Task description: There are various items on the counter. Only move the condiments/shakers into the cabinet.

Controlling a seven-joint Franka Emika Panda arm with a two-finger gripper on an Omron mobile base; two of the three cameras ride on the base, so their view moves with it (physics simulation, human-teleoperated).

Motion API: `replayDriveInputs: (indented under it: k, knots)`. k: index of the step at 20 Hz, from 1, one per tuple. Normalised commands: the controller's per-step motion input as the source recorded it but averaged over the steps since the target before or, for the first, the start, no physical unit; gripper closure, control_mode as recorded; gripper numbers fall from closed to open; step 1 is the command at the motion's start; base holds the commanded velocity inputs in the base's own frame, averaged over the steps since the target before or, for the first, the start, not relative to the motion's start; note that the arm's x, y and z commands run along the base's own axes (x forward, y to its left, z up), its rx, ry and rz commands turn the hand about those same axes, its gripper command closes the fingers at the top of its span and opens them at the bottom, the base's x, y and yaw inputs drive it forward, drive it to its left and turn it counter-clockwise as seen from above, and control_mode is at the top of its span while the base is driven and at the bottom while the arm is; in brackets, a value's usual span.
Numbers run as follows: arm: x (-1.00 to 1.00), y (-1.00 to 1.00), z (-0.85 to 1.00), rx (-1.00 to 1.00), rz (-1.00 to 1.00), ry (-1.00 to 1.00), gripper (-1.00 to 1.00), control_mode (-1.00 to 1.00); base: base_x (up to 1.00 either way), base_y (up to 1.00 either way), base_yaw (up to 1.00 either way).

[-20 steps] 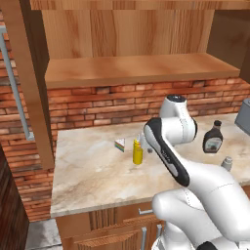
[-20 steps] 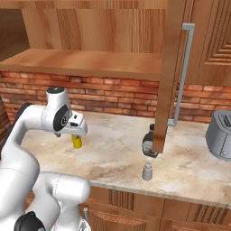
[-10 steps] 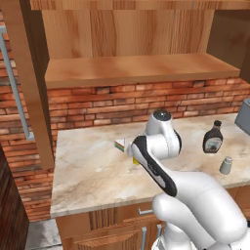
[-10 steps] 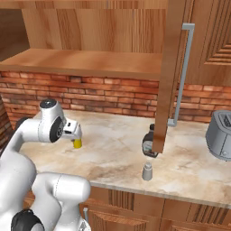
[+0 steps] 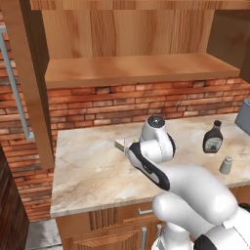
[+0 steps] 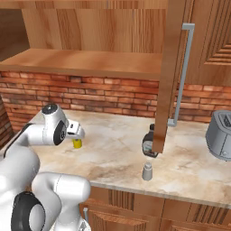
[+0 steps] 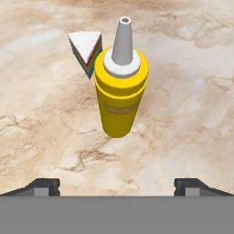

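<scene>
The yellow squeeze bottle (image 7: 120, 96) stands upright on the counter (image 7: 183, 114), with its white nozzle pointing up toward the hand camera. My gripper (image 7: 117, 187) hangs above it, open, with one fingertip on each side and nothing between them. The rainbow-striped wedge (image 7: 87, 48) lies right behind the bottle. In the right base view only the bottle's base (image 6: 77, 143) shows under the hand. The dark bottle (image 5: 213, 138) and the grey shaker (image 5: 225, 165) stand far to the right. The cabinet (image 5: 132, 68) shelf runs above the brick wall.
The open cabinet door (image 6: 164, 76) with its metal bar handle (image 6: 182, 76) hangs over the counter and hides part of the dark bottle (image 6: 148, 143). A grey toaster (image 6: 221, 135) sits at the far right. The other door (image 5: 27, 83) hangs at the left.
The arm has swung down and to the left, bringing the hand low over the yellow bottle, which the arm now hides in the left base view. The jaws stayed open.
</scene>
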Motion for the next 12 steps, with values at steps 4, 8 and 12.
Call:
replayDriveInputs:
  k: [4, 8, 12]
  knots:
    - [0.25, 0.00, -0.06, 0.00, 0.00, 0.00, -1.00, -1.00, 0.00, 0.00, 0.00]
    - [0.26, 0.02, -0.05, 0.00, 0.00, 0.00, -1.00, -1.00, 0.00, 0.00, 0.00]
    - [0.31, 0.00, -0.08, 0.00, 0.00, 0.00, -1.00, -1.00, 0.00, 0.00, 0.00]
